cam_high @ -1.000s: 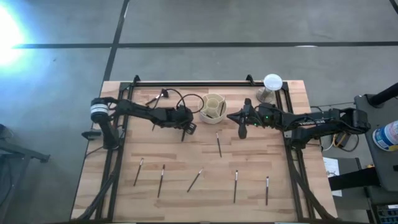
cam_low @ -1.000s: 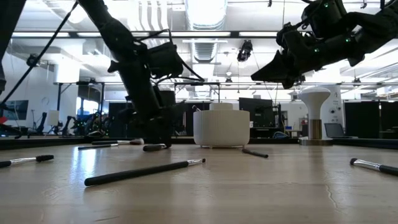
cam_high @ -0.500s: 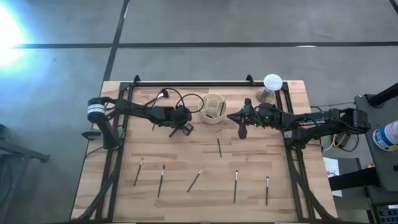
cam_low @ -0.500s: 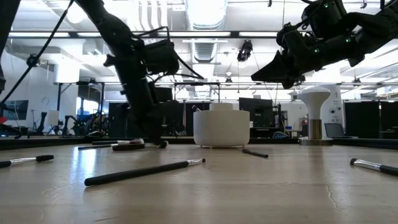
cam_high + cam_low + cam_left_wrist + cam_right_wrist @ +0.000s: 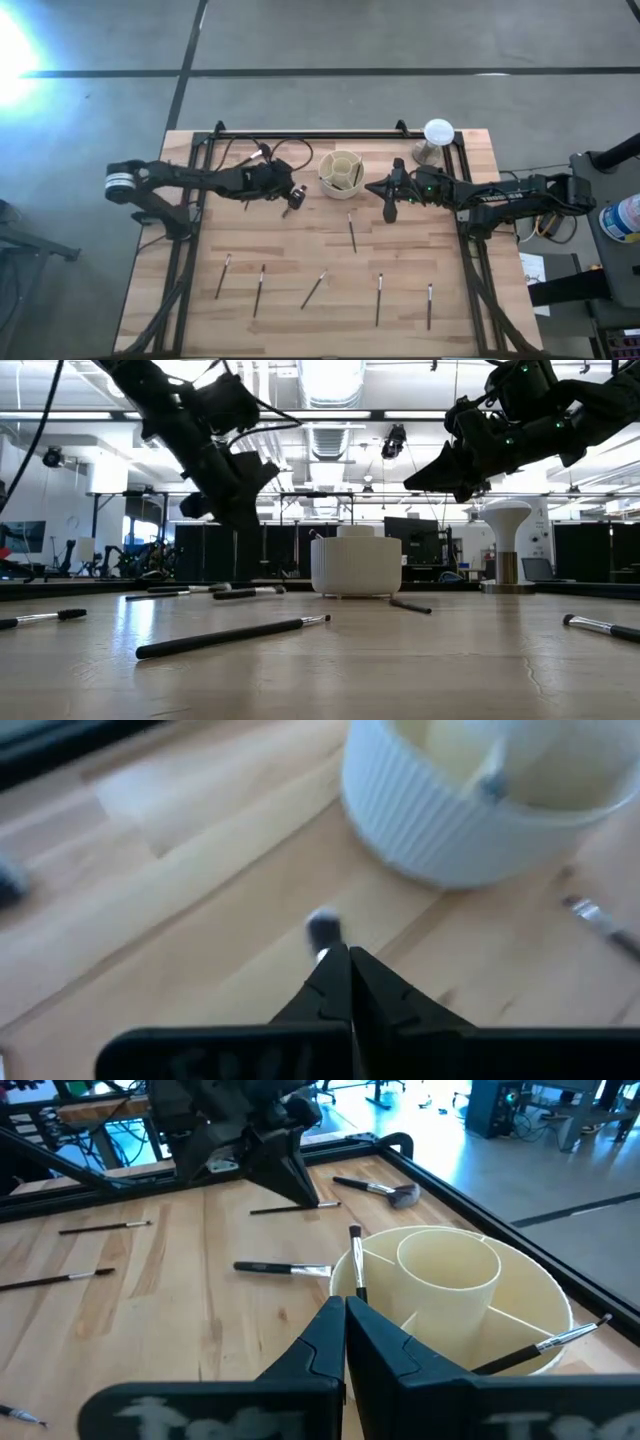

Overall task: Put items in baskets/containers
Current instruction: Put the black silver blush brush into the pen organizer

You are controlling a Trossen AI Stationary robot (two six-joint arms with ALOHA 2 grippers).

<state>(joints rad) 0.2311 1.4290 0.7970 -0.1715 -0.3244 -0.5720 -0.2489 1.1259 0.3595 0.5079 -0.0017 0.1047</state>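
Two arms: both reach over the far half of the wooden counter (image 5: 290,250), one on each side of the holder.
Holder: a round cream cup (image 5: 342,172) with ribbed sides and inner dividers stands upright near the far edge, about midway across.
In the holder: the right wrist view shows two thin brushes leaning in its outer compartments, one at the near rim (image 5: 355,1265) and one at the side (image 5: 545,1342).
Left gripper: the left gripper (image 5: 290,197) is raised off the counter just left of the holder, with its fingers (image 5: 335,982) clenched together.
Brush at left fingers: a small dark bristle tip (image 5: 322,927) shows just past the fingertips. It lies on the wood below.
Right gripper: the right gripper (image 5: 389,208) hovers above the counter just right of the holder, pointing toward it. Its fingers (image 5: 330,1335) are pressed shut with nothing between them.
Loose brushes, near half: six lie flat and well apart. One is in front of the holder (image 5: 352,232), and five form a rough row nearer the front edge, from the leftmost (image 5: 222,275) to the rightmost (image 5: 430,306).
Loose brushes, far left: a fluffy-headed brush (image 5: 378,1188) and two slim ones (image 5: 283,1267) lie by the left arm.
Globe: a white globe on a stand (image 5: 437,135) sits at the far right corner, apart from the holder.
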